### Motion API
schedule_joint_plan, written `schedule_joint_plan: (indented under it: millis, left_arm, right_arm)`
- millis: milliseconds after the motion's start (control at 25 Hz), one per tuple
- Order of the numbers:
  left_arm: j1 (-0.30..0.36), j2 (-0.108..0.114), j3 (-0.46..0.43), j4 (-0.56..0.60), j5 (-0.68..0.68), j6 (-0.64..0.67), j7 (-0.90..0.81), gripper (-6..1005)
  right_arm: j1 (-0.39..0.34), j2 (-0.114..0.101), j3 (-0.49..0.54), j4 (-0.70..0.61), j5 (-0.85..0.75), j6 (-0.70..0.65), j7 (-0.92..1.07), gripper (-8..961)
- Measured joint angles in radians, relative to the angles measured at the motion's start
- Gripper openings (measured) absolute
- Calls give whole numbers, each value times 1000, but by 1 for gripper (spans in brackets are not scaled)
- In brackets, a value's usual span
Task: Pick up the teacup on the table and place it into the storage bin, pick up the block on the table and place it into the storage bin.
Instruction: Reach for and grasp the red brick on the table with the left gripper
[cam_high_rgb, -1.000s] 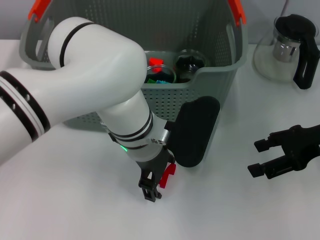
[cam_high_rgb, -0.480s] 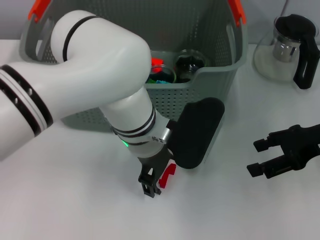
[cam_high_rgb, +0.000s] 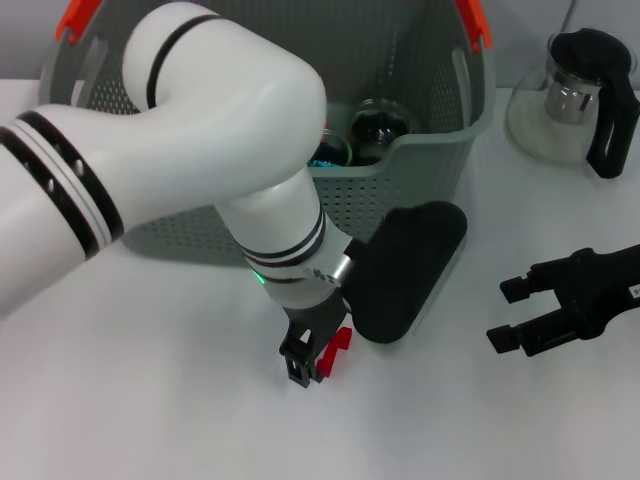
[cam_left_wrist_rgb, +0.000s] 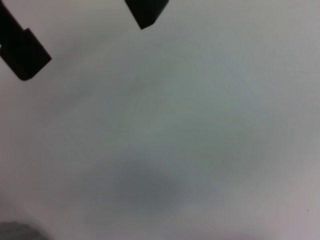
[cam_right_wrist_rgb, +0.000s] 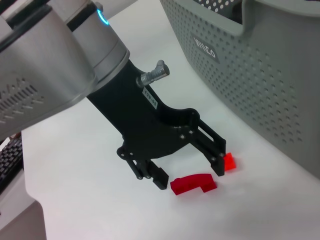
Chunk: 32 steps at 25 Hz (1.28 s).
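Note:
A small red block (cam_right_wrist_rgb: 194, 183) lies on the white table just in front of the storage bin (cam_right_wrist_rgb: 260, 75). My left gripper (cam_right_wrist_rgb: 190, 175) stands open over it, one black finger on each side of the block. In the head view the left gripper (cam_high_rgb: 308, 362) points down at the table with the block (cam_high_rgb: 337, 347) at its right side. The storage bin (cam_high_rgb: 440, 150) holds a glass teacup (cam_high_rgb: 381, 124). My right gripper (cam_high_rgb: 525, 312) hovers open at the right, holding nothing. The left wrist view shows only blurred table and two dark fingertips (cam_left_wrist_rgb: 25, 55).
A glass teapot (cam_high_rgb: 578, 95) with a black lid and handle stands at the back right. A second glass cup (cam_high_rgb: 328, 152) in the bin is partly hidden by my left arm. A black oval pad (cam_high_rgb: 405, 270) on the left wrist hangs close to the bin's front wall.
My left arm has swung a little to the right and forward, carrying its gripper along beside the red block. The right gripper has shifted slightly toward the left.

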Motion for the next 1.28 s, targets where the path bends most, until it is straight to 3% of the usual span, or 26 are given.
schedule_joint_plan:
  millis: [1160, 1280]
  left_arm:
    - [-32, -4, 32, -66, -8, -12, -3, 897]
    - [-32, -4, 33, -66, -8, -12, -3, 795]
  right_arm:
    - [1, 5, 3, 0, 0, 3, -2, 922]
    - [1, 5, 4, 0, 0, 4, -2, 922]
